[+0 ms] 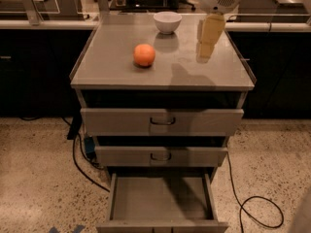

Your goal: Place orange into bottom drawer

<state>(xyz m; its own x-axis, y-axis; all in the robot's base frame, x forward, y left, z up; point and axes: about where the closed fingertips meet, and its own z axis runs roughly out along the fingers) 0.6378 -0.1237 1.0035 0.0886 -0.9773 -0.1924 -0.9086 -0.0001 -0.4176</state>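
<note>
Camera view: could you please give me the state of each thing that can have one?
orange: loose on the cabinet top, not held.
bottom drawer: pulled open, nothing inside.
middle drawer: pushed in.
top drawer: pushed in.
white bowl: upright, at the top's back.
gripper: pointing down above the top's right side, away from the orange.
</note>
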